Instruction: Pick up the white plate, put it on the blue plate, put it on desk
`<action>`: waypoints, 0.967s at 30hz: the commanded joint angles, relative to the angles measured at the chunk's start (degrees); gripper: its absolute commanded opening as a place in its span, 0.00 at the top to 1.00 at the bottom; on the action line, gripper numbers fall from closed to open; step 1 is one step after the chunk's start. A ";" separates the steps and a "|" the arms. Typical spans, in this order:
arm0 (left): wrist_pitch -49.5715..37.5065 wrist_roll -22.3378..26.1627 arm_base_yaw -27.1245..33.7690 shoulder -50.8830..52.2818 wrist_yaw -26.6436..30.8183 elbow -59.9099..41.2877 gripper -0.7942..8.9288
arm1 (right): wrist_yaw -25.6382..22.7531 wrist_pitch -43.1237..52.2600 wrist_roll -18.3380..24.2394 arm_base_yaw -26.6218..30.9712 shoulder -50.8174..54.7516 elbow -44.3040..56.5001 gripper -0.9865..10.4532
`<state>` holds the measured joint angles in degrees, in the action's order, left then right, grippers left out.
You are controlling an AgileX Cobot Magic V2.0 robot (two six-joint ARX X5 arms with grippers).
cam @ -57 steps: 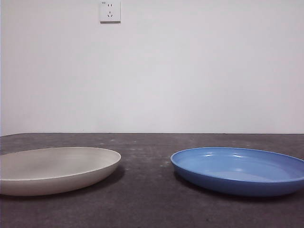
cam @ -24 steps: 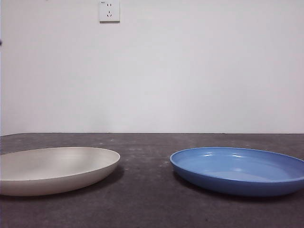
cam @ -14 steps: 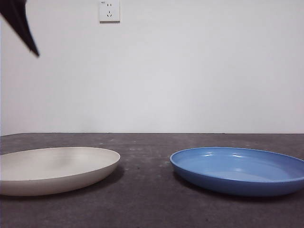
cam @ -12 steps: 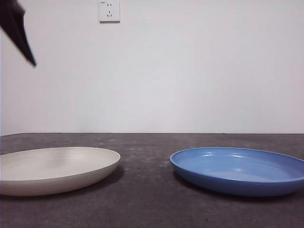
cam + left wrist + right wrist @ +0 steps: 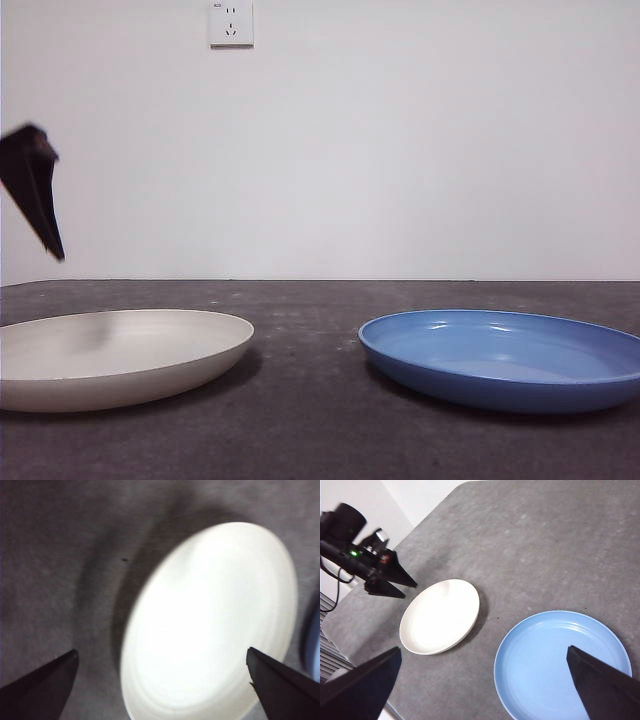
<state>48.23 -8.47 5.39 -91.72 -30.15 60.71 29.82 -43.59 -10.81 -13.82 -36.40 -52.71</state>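
From the front we see only a dark, blurred tip of the left claw [image 5: 35, 200] near the picture's side edge, hanging in the air above the white plate [image 5: 115, 355]; its jaws cannot be told apart there. The left wrist view fills that in: the left claw [image 5: 165, 680] stands wide, one jaw to each side of the white plate [image 5: 210, 625] below it, gripping nothing. The plate is washed out to a bright glare in this view, so we cannot make out its surface, and a sliver of the blue plate [image 5: 314, 645] is cut off at the edge.

The right wrist view alone shows the white plate whole from above: the white plate [image 5: 440, 616] and the blue plate [image 5: 562, 665] lie apart on the grey tabletop [image 5: 535, 540], with bare surface between them. It also shows the left claw [image 5: 400, 582] poised over the far rim of the white plate. The right claw [image 5: 485, 680] is wide too, well above the tabletop and empty.

We count two plates, one white and one blue, and two claws. In the front view the blue plate [image 5: 505, 358] runs past the picture's edge, as does the white one, and a wall socket [image 5: 231, 22] sits high on the pale wall behind the tabletop [image 5: 310, 420]
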 commanded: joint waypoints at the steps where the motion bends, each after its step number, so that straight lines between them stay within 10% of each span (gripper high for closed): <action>1: -0.57 1.57 0.02 -2.97 0.13 1.33 0.19 | 0.17 0.22 -0.35 -0.24 -0.17 -0.76 0.33; 19: -1.99 1.57 -0.98 -7.43 -1.77 1.33 0.32 | 0.09 0.31 -0.31 -0.24 -0.17 -0.76 0.33; 29: -1.44 1.57 -1.33 -7.50 -0.57 1.33 0.68 | 0.11 0.70 -0.31 -0.24 -0.17 -0.76 0.33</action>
<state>46.63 -7.81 3.99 -97.93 -31.18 61.01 29.82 -43.46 -10.81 -13.82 -36.40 -52.71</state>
